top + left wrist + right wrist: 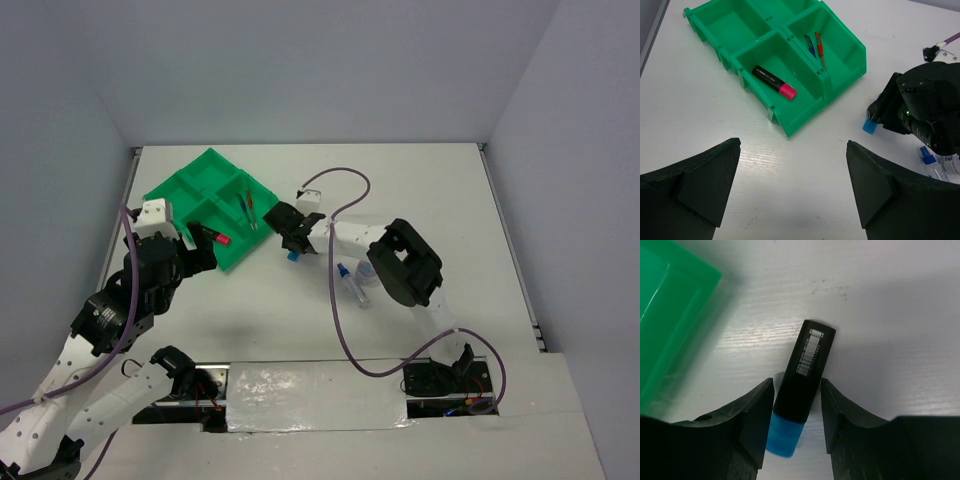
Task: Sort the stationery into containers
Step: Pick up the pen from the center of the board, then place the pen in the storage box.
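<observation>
Black body, blue end: the blue highlighter (802, 375) sits between the fingers (752, 415) of the right gripper (796, 390). Jaws are part-open and closing on its sides near the blue end, w/ most of the barrel sticking out past the tips. It's resting on the table (420, 200). It's just beside the green tray (185, 190), on the side facing the right arm. The left gripper (792, 165) hangs wide open, holding nothing, near the tray's front corner.

Step in hand, as I judge it: lift the highlighter and drop it in a compartment. The pink highlighter (774, 82) already lies in the cell nearest the left gripper, and the red & blue pens (815, 46) in the adjoining one. Like goes w/ like, so aim for the pink one's cell.

Tips:
- **Lift:** Grip will be off-centre, near one end, so the barrel may swing or droop. Go slow and straight up, high enough to clear the wall before going across.
- **No dragging:** The barrel end could catch the rim and shove the tray.
- **Clearance:** The path prob. crosses a corner of the pens' cell and ends close to the left gripper, so watch arm-to-arm room.
- **Release:** Let go low, over mid-cell, barrel approx. along the pink one, so it doesn't bounce out.

The blue-capped tube (352, 282) lies on the table by the right arm, apart from the tray.
</observation>
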`<state>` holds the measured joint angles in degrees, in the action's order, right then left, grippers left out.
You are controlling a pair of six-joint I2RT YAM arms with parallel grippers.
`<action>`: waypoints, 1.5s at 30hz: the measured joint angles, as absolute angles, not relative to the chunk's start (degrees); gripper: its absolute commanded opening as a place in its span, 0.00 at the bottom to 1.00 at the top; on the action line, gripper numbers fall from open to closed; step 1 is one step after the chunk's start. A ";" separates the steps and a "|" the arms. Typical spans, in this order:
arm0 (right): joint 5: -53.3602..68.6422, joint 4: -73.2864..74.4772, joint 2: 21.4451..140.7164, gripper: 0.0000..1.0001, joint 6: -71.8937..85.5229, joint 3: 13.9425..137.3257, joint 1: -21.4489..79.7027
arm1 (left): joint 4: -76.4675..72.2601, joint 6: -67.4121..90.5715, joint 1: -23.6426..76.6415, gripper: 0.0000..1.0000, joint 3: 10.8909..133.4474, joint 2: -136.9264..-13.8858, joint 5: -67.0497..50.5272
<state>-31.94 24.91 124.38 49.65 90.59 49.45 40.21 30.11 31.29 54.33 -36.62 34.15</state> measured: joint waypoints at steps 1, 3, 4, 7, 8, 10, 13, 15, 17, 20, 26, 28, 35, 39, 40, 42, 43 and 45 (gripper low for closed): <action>-31.94 24.86 124.38 0.47 49.60 90.39 49.67 | 40.21 30.13 31.29 0.99 54.33 -36.58 34.15; -32.27 24.67 124.38 0.42 49.45 89.76 49.98 | 40.21 30.11 31.27 0.99 54.33 -36.58 34.15; -32.58 24.27 124.27 0.39 49.34 89.27 50.02 | 40.21 30.11 31.27 0.99 54.33 -36.58 34.15; -32.77 22.46 123.22 0.28 48.97 87.22 50.00 | 40.21 30.09 31.27 0.99 54.33 -36.56 34.15; -32.75 21.87 122.89 0.24 48.80 86.56 50.00 | 40.21 30.06 31.27 0.99 54.33 -36.56 34.15; -32.49 20.95 122.37 0.12 48.21 85.62 50.00 | 40.21 30.06 31.27 0.99 54.33 -36.56 34.17; -31.07 17.74 120.70 0.00 45.71 82.72 50.00 | 40.21 30.06 31.27 0.99 54.33 -36.56 34.15; -29.30 15.25 118.26 0.00 43.31 78.96 50.13 | 40.23 30.04 31.27 0.99 54.33 -36.56 34.17; -29.15 13.28 115.18 0.00 40.62 74.56 50.89 | 40.23 30.06 31.27 0.99 54.33 -36.51 34.20; -29.82 11.92 110.93 0.00 35.44 71.07 53.58 | 40.23 30.06 31.24 0.99 54.30 -36.14 34.20; -24.21 -1.98 106.45 0.02 18.65 71.00 60.47 | 40.25 30.13 31.24 0.99 54.30 -35.68 34.41; -20.36 -5.96 106.69 0.02 13.58 71.83 61.45 | 40.25 30.15 31.24 0.99 54.30 -35.48 34.65; -14.09 -8.34 119.17 0.07 0.71 91.79 60.62 | 40.23 30.17 31.24 0.99 54.22 -33.85 35.24; -12.69 -8.10 125.64 0.24 -2.83 100.99 60.07 | 40.23 30.20 31.18 0.99 54.19 -33.47 35.81; -12.67 -7.70 127.20 0.25 -3.38 103.02 59.94 | 40.23 30.20 31.18 0.99 54.19 -33.30 35.90; -12.32 -7.62 130.21 0.31 -4.23 106.78 59.70 | 40.21 30.20 31.18 0.99 54.19 -32.95 36.03; -12.03 -7.49 131.46 0.36 -4.51 108.18 59.57 | 40.21 30.20 31.18 0.99 54.19 -32.84 36.10; -11.46 -6.92 133.67 0.51 -4.93 110.78 59.31 | 40.21 30.20 31.18 0.99 54.19 -32.77 36.12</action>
<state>-11.46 -6.92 133.67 -4.93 110.78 59.31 40.21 30.20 31.18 54.19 -32.77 36.12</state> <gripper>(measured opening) 0.416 0.993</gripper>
